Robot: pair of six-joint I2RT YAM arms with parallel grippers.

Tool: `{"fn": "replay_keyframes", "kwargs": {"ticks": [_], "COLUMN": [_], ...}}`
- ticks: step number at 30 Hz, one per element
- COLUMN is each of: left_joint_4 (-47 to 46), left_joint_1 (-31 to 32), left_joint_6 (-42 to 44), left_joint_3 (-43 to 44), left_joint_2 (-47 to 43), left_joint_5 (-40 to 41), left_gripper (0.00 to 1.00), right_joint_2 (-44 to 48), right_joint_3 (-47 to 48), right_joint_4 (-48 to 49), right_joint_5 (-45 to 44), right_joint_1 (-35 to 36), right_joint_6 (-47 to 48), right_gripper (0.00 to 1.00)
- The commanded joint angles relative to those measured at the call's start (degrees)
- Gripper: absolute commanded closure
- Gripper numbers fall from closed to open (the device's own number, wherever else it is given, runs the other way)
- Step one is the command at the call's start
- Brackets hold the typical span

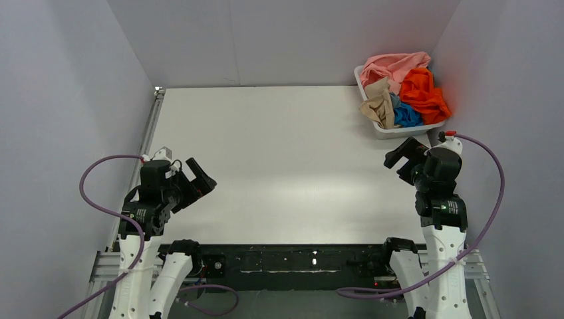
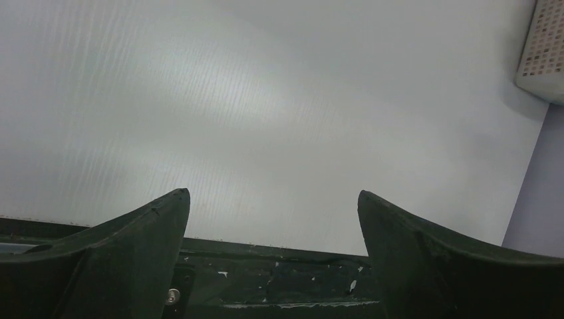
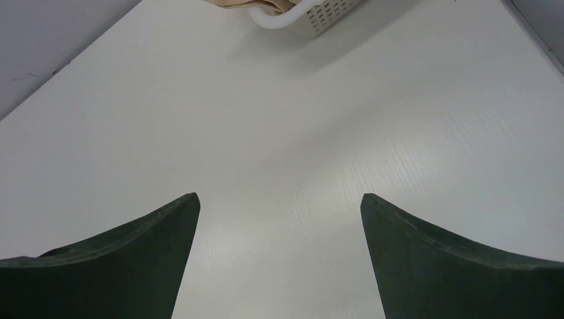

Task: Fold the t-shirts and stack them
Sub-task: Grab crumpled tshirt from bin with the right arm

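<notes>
Upper right, top view: t-shirts (image 1: 403, 90) heaped in white basket (image 1: 398, 132), just above right gripper (image 1: 402, 162); left gripper (image 1: 198, 185) well apart; both jaws spread, empty.

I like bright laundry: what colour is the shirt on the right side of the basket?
The shirt is bright orange-red, clearest in the top external view.

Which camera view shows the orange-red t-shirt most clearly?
The top external view: the orange-red t-shirt lies crumpled in the white basket, clearly visible from above. Both wrist views show only a basket corner, not this shirt.
</notes>
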State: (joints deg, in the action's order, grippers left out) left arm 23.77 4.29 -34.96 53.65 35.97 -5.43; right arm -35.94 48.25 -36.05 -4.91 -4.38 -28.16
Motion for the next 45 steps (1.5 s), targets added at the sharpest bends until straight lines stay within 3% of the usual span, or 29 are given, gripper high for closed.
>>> {"fn": "replay_keyframes", "kwargs": {"ticks": [1, 7, 16, 22, 27, 37, 40, 43, 45], "left_joint_4": [-1.8, -5.7, -9.0, -9.1, -10.4, -10.2, -10.3, -9.6, -9.2], "left_joint_1": [-0.3, -0.3, -0.3, -0.3, -0.3, -0.3, -0.3, -0.3, -0.3], "left_joint_6": [-0.1, 0.6, 2.8, 3.6, 3.5, 3.7, 3.8, 3.8, 3.7], "left_joint_3": [-1.2, -2.2, -4.7, -4.8, -5.0, -4.3, -4.6, -4.4, -4.3], "left_joint_2": [1.6, 3.1, 5.0, 6.4, 8.2, 10.7, 10.6, 10.5, 10.3], "left_joint_5": [-1.3, -0.5, 1.2, 3.5, 3.7, 3.9, 4.2, 4.6, 4.6], "left_gripper": [0.01, 0.00, 0.01, 0.01, 0.00, 0.01, 0.01, 0.01, 0.00], "right_joint_2": [-2.5, -10.2, -38.8, -58.1, -72.9, -85.0, -87.7, -88.7, -88.0], "right_joint_3": [4.3, 11.9, 36.7, 58.4, 71.8, 72.6, 73.4, 75.1, 76.1], "right_joint_4": [3.7, 8.5, 8.0, 1.5, -5.3, -2.4, -0.9, 0.0, 0.5], "right_joint_5": [2.2, 6.9, -3.4, -9.5, -6.1, -0.8, 2.6, 4.5, 4.5], "right_joint_1": [-0.1, 0.0, -0.3, -3.8, -8.8, -10.9, -11.0, -11.0, -11.0], "right_joint_6": [1.4, 6.0, 12.3, 16.2, 13.2, 10.6, 9.8, 9.1, 9.0], "right_gripper": [0.00, 0.00, 0.00, 0.04, 0.06, 0.07, 0.18, 0.58, 0.79]}}
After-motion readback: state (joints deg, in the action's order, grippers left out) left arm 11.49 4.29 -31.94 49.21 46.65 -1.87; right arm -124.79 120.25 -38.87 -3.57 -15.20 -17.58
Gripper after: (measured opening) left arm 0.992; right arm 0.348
